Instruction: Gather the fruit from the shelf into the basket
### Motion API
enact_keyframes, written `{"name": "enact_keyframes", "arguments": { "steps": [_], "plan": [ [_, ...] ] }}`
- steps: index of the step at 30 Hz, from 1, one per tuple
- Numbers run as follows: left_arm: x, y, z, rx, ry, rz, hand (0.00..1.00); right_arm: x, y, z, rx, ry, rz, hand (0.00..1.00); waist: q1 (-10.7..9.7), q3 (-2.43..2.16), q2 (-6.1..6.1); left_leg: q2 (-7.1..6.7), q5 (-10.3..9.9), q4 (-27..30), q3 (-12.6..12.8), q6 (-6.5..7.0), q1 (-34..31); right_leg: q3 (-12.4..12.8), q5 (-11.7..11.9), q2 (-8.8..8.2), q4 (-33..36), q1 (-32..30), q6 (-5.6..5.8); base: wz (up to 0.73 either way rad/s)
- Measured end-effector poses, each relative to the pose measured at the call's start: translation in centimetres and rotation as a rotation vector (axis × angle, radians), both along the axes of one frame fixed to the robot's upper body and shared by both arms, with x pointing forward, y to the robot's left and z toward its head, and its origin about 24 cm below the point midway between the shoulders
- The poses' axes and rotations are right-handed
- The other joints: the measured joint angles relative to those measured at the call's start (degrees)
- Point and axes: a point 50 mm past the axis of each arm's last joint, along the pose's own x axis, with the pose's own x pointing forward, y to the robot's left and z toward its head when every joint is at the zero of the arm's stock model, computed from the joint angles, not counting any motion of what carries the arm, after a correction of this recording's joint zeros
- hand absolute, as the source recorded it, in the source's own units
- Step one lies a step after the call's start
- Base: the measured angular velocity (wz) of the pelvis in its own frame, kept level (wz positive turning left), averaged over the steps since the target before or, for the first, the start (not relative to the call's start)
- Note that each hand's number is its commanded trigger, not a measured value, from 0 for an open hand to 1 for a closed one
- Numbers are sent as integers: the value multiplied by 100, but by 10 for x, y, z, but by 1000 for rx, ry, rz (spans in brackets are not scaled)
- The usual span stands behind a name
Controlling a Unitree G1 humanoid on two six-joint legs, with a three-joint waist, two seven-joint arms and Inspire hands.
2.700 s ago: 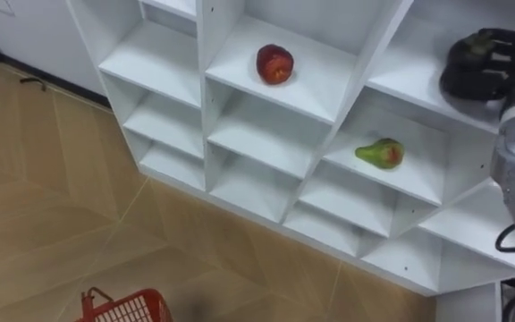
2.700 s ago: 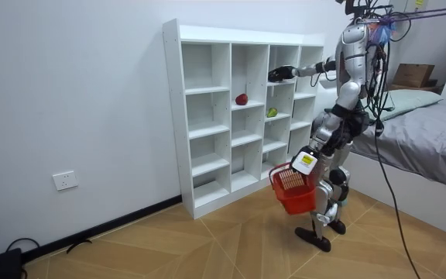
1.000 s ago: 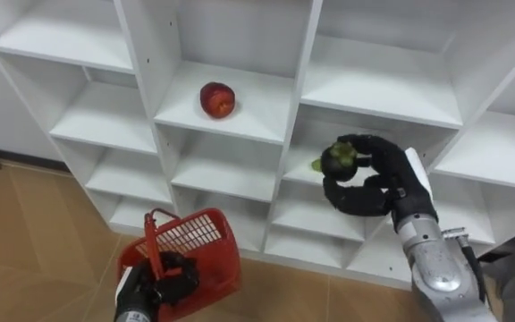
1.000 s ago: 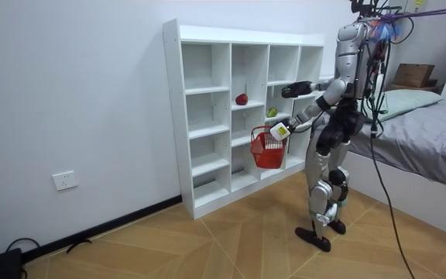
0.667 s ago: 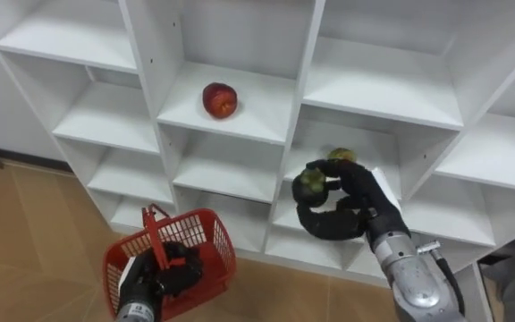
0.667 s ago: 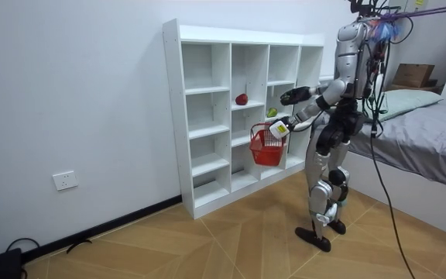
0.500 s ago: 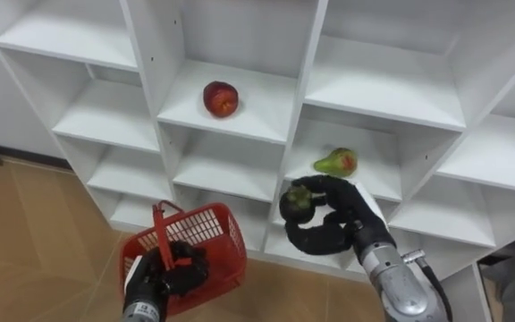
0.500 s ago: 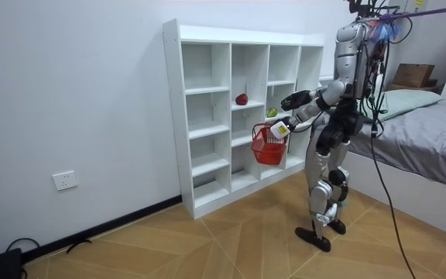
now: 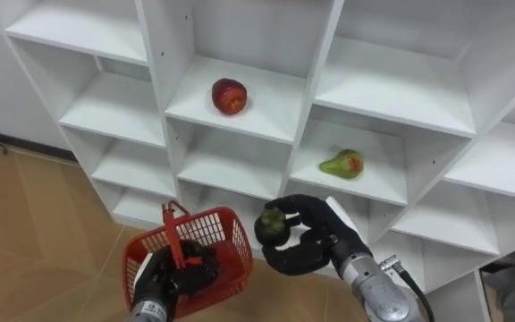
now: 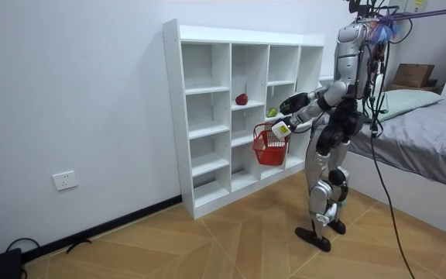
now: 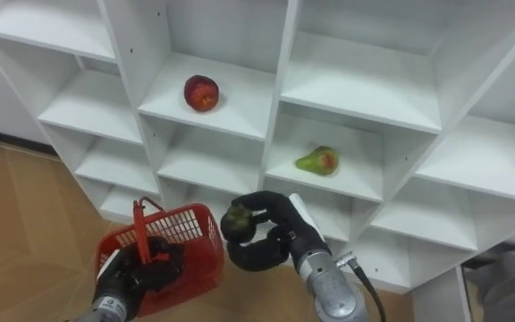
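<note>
- L hand (image 9: 179, 270), low in the eye views: fingers curled tight round the upright handle of the red plastic wire-sided basket (image 9: 236, 250), which it holds up in front of the white wooden cubby shelf unit (image 9: 392, 85).
- Basket inside: mostly blocked by L hand, can't tell if anything's in it.
- Red round apple (image 9: 229, 96): on a mid shelf, above the basket, untouched.
- Small dark green round fruit (image 9: 272, 225): off the shelf, in the air just R of the basket rim, gripped by R hand (image 9: 325, 240), whose fingers wrap under and round it. Type of fruit hard to make out.
- Step, I'd say: carry to basket. Next: bring fruit over the basket opening, then let go.
- Green pear w/ red blush (image 9: 341, 164): lying in the cubby R of the apple's, one level lower; left to collect, as is the apple.
- Lowest cubbies partly hidden behind R hand and forearm.
</note>
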Motion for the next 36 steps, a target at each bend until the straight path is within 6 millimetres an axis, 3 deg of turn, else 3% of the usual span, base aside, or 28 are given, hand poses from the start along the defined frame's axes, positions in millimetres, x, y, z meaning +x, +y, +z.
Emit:
{"name": "enact_keyframes", "arguments": {
  "steps": [5, 13, 36],
  "plan": [
    [0, -2, 0, -2, 0, -13, 100, -2, 9, -9, -24, 48, 63, 100, 156, -4, -10, -5, -2, 42, -52, -1, -89, -9, 0, -2, 23, -73, 0, 1],
    [0, -4, 0, 0, 1, -28, 100, 6, 17, -2, -25, 20, 110, 100, 177, 13, -71, -9, -4, 67, -93, -4, -139, -60, 1, -1, -2, -98, -1, 4],
    [-5, -21, -4, -55, 42, -148, 100, 13, 27, 0, -111, 29, 204, 100, 205, 36, -40, -2, -11, 90, -125, -8, -145, -103, 2, -2, 84, -87, -3, 0]
  ]
}}
